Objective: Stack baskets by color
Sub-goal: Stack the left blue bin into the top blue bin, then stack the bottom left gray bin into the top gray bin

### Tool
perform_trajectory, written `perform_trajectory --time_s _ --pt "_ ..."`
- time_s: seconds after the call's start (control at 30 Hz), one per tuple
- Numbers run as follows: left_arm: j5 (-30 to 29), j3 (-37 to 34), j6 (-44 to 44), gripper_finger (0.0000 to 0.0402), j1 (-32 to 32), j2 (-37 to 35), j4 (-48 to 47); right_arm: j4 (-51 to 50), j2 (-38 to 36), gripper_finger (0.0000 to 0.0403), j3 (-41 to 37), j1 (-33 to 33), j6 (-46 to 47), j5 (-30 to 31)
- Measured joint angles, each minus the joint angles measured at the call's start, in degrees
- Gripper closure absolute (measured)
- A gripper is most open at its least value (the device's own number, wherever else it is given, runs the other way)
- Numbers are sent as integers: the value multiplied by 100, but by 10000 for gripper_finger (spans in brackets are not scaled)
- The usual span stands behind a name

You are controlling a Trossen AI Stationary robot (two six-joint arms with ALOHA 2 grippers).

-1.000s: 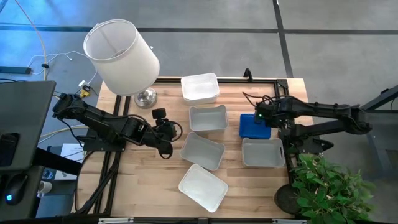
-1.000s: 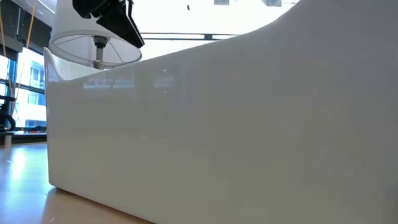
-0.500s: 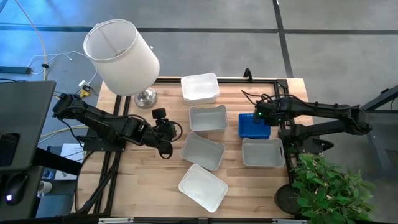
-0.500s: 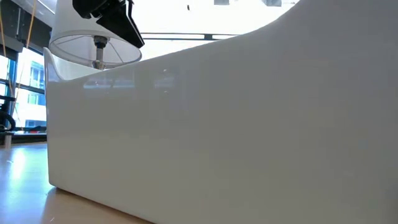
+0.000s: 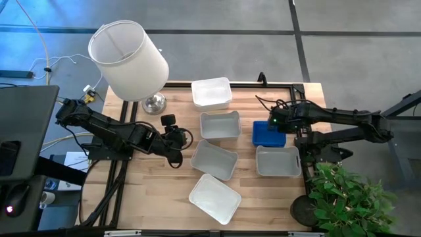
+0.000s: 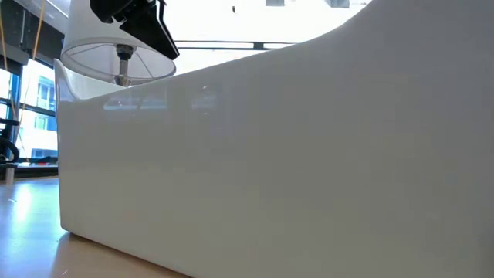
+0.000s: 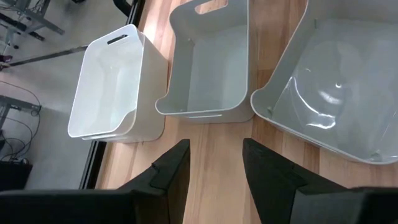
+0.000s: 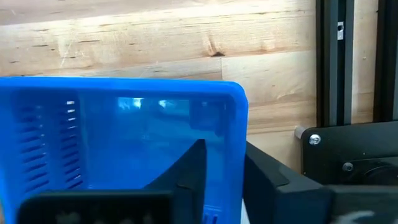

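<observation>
High view, straight down on the wooden desk: finds the blue basket on the right half, between a grey basket and the right gripper, with another pale basket just in front of it. Counts three more pale baskets: one at the far edge, two tilted near the middle and the near edge. Cannot tell whether the blue one is single or already nested.

Right wrist view: catches the fingers narrowly parted astride the blue basket's end wall, one inside and one outside, apparently slack rather than clamped.

Left wrist view: shows the left gripper waiting over bare wood left of centre, fingers moderately apart and holding nothing, facing the grey baskets.

Low view: almost filled by one white basket wall, with the lamp behind.

Judged on looks: thin moulded plastic, light, fairly stiff, glossy and likely slippery on wood; slotted blue sides likely to flex a little. Best pinched over a short end wall at its rim, near a handle cut-out, and lowered level so as to nest.

No brand, label or legible writing anywhere.
</observation>
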Motion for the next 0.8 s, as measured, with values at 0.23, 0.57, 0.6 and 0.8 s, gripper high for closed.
perform_trajectory --time_s 0.23,0.57,0.6,0.8 --pt "0 0 -4 268 0 0 0 -72 -16 295 49 0 -273 59" --pt "274 0 5 268 2 0 2 -574 -22 295 972 86 -675 513" --pt "370 0 8 268 2 0 4 -570 -22 295 1048 120 -729 569" --pt "879 0 111 268 2 0 39 -391 -22 295 1329 478 -1002 868"
